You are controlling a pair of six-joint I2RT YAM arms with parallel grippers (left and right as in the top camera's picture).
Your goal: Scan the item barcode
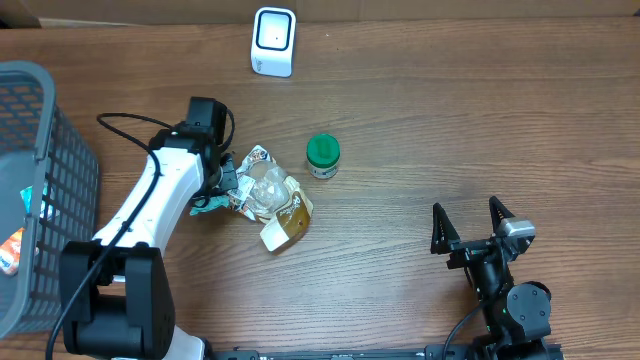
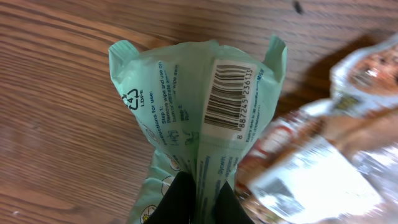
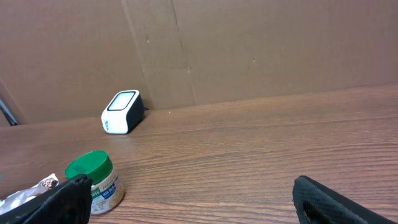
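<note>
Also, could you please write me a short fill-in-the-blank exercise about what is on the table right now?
The left gripper is shut on a pale ____ packet.
Facing the left wrist camera, the packet shows a printed ____.
The right gripper stands ____ and holds nothing.
The mesh basket sits on the robot's ____ side.
Missing words: green; barcode; open; left.

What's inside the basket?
The mesh basket holds a teal item and an orange-red packet, the latter cut off by the frame edge; anything beneath them is hidden.
</note>
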